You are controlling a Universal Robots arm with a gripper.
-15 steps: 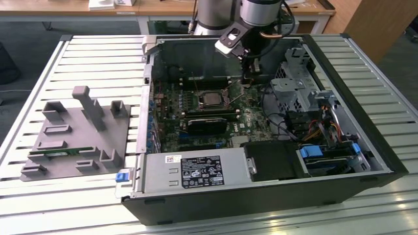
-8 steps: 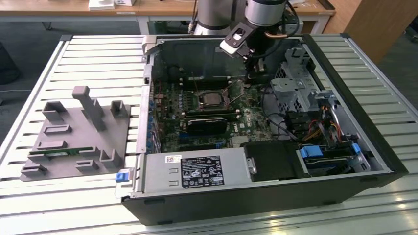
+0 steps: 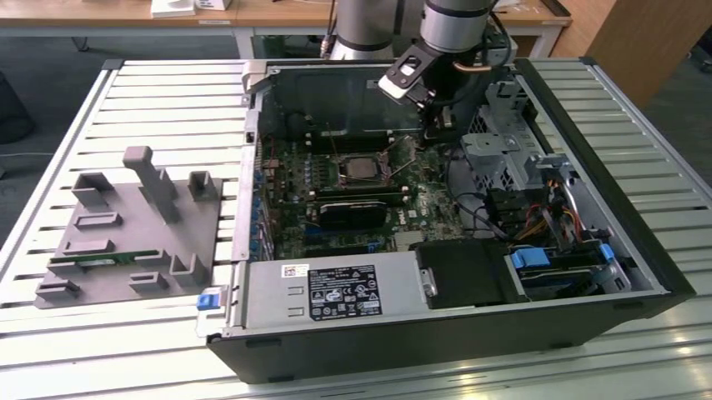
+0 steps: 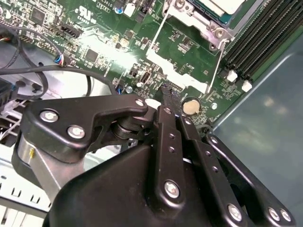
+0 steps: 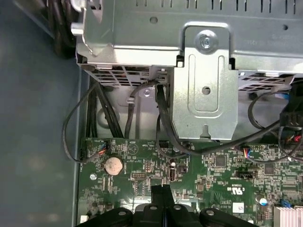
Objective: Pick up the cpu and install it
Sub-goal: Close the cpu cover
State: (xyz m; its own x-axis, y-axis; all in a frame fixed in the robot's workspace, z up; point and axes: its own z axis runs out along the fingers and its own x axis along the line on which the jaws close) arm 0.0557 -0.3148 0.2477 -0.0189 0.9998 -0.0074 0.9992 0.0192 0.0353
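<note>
Claw [image 5: 163,195] with fingers pressed together, pinching nothing, hangs low over the motherboard [image 3: 333,208]; cpu [image 3: 362,169] lies flat in its socket [image 4: 208,23], mid-frame in the exterior view, just down-left of the claw.

cpu [image 3: 362,167], silvery, flat in motherboard socket [image 3: 364,155]

- Exterior view is lit brightly and evenly from overhead; the slatted surface [image 3: 145,100] is rendered pale, almost washed out.
- Interior of the computer case [image 3: 445,333] is left darker; the motherboard [image 3: 333,192] is shaded by its walls.
- In the second wrist view, white glare patches are seen on the board; the tool [image 4: 165,94] is rendered near-black.
- In the first wrist view, soft sheen is carried by the drive cage [image 5: 203,85]; the case panel [image 5: 38,118] is left dull blue-grey.
</note>
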